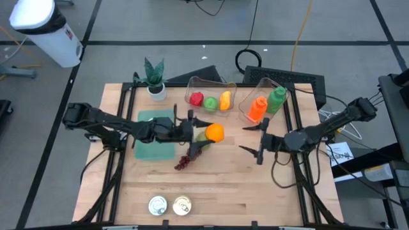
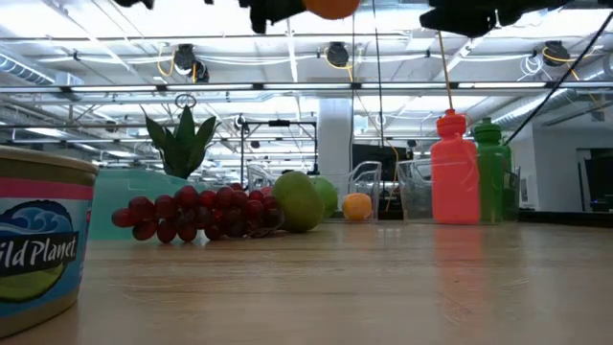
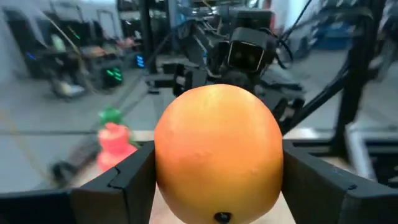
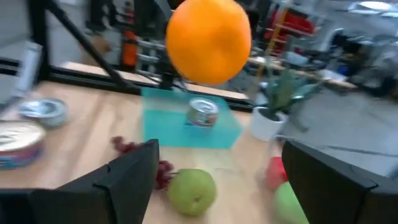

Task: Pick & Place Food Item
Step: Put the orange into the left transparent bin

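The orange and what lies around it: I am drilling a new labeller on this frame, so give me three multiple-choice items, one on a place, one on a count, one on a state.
1. Where is the orange?
A. In the clear bin
B. Held up between the left gripper's fingers
C. On the teal mat

2. How many tins stand at the table's near edge?
A. One
B. Two
C. Four

3. How is the right gripper?
A. Open, holding nothing
B. Shut on the pear
C. Shut on a bottle

Answers:
1. B: the left gripper has a finger on each side of the orange, which hangs above the table in the low view.
2. B: two tins sit side by side there.
3. A: the right gripper has its fingers spread with nothing between them.
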### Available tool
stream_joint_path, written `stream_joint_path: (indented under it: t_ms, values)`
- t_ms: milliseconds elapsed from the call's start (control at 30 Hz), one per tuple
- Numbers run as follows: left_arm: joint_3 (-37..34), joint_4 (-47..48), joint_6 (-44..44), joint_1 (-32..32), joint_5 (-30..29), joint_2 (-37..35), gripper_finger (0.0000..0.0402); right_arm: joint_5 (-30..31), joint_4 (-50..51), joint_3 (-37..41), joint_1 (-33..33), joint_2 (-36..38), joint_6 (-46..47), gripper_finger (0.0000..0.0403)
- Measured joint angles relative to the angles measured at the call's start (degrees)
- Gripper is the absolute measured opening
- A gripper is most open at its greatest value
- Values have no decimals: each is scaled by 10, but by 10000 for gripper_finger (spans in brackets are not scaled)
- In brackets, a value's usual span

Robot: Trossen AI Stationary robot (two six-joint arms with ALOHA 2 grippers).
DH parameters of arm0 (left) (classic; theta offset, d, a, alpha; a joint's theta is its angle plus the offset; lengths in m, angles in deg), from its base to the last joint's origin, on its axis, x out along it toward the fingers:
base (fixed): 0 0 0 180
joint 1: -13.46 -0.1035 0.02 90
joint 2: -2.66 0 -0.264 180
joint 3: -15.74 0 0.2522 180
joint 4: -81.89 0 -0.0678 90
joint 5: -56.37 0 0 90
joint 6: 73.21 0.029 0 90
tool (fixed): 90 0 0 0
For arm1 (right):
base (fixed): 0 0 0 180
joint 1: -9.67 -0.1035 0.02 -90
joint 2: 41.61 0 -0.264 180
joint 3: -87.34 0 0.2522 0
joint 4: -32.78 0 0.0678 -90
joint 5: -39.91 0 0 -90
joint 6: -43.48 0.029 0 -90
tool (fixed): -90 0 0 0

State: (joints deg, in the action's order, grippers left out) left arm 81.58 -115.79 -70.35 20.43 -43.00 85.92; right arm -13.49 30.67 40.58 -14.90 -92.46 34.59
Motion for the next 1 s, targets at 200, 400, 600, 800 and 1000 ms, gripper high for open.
stream_joint_path:
  t_ms: [200, 400, 600, 800, 1000]
  values:
    - [0, 69, 105, 47, -147, -7, 285, -39, -22, 63, 16, 77, 3, 301]
    - [0, 104, 249, 91, -279, -7, 288, -39, -79, 137, 51, 156, 21, 285]
    - [0, 93, 379, 119, -299, -7, 274, -159, -83, 169, 91, 213, 75, 276]
    - [0, 72, 384, 135, -299, -7, 294, -364, -79, 177, 133, 234, 130, 268]
    - [0, 73, 369, 144, -297, -7, 275, -425, -79, 189, 165, 234, 133, 260]
